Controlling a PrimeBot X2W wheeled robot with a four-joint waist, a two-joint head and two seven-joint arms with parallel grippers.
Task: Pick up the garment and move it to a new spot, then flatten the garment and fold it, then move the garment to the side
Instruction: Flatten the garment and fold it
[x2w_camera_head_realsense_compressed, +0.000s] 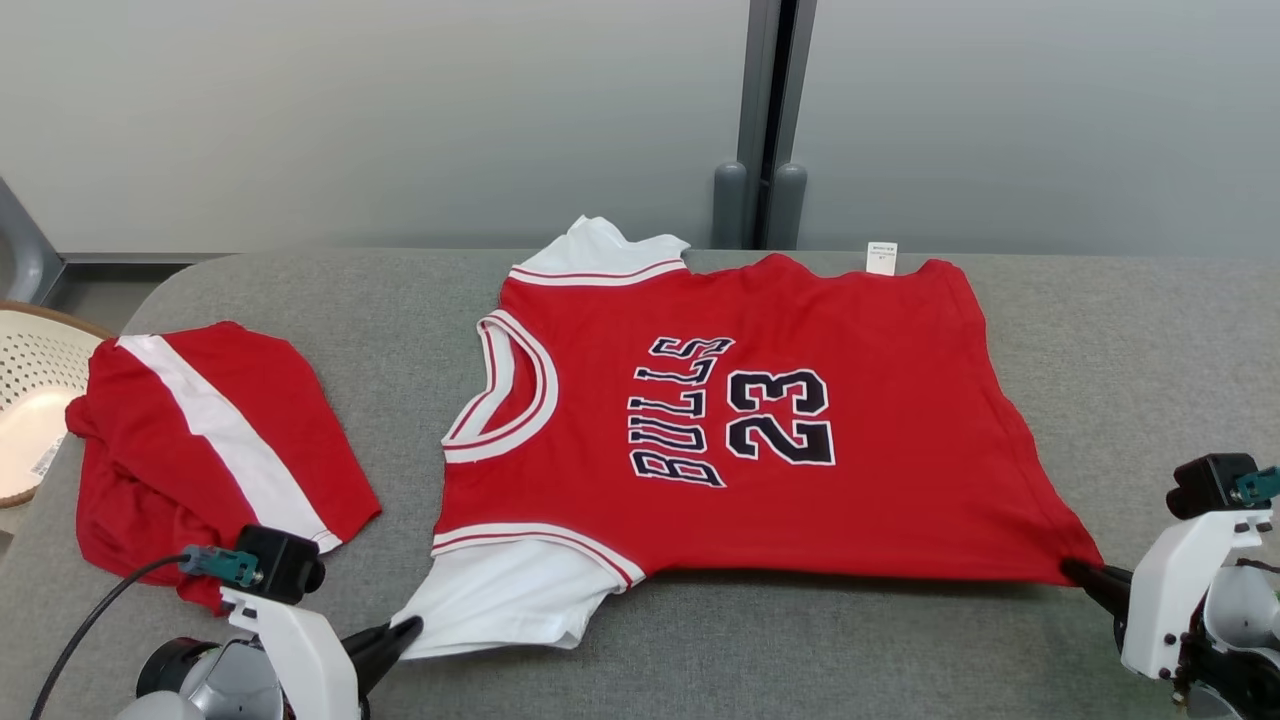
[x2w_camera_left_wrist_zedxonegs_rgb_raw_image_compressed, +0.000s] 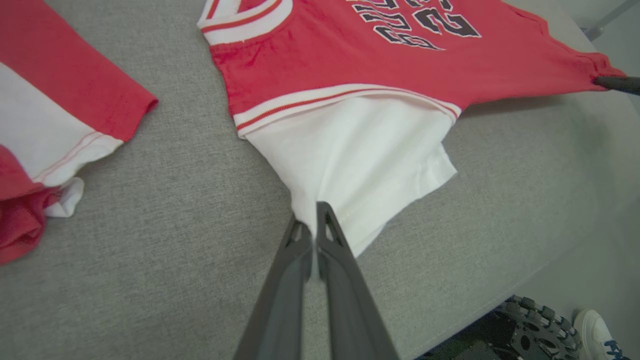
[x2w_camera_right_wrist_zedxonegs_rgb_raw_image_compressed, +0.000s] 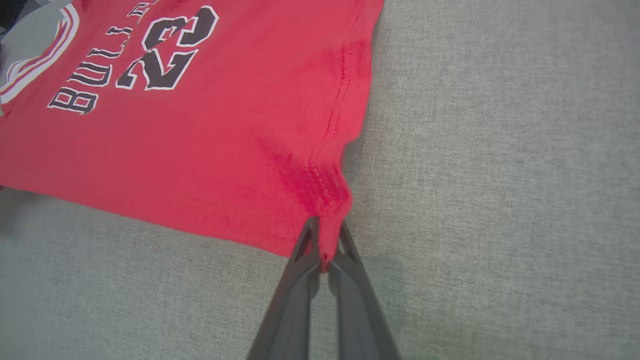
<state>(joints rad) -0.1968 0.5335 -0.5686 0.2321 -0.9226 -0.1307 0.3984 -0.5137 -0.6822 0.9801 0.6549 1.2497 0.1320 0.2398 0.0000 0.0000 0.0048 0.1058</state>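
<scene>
- Fingers (x2w_camera_left_wrist_zedxonegs_rgb_raw_image_compressed: 287, 280) of left gripper (x2w_camera_left_wrist_zedxonegs_rgb_raw_image_compressed: 311, 214): pinched shut on the edge of the white sleeve (x2w_camera_left_wrist_zedxonegs_rgb_raw_image_compressed: 350, 165)
- Fingers (x2w_camera_right_wrist_zedxonegs_rgb_raw_image_compressed: 295, 290) of right gripper (x2w_camera_right_wrist_zedxonegs_rgb_raw_image_compressed: 325, 235): pinched shut on the red hem corner (x2w_camera_right_wrist_zedxonegs_rgb_raw_image_compressed: 325, 200); judged, both near-edge holds draw the cloth taut for flattening
- Jersey (x2w_camera_head_realsense_compressed: 900, 480): spread print-up, middle of the grey surface (x2w_camera_head_realsense_compressed: 700, 650), collar toward its left edge
- Second red-white garment (x2w_camera_head_realsense_compressed: 210, 430): bunched at left edge
- Basket (x2w_camera_head_realsense_compressed: 30, 360): beyond left edge, contents cannot be told

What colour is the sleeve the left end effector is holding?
White sleeve, best in the left wrist view.

The red jersey (x2w_camera_head_realsense_compressed: 760, 440) reads "BULLS" and "23"; its small white tag (x2w_camera_head_realsense_compressed: 881, 258) is illegible.
</scene>
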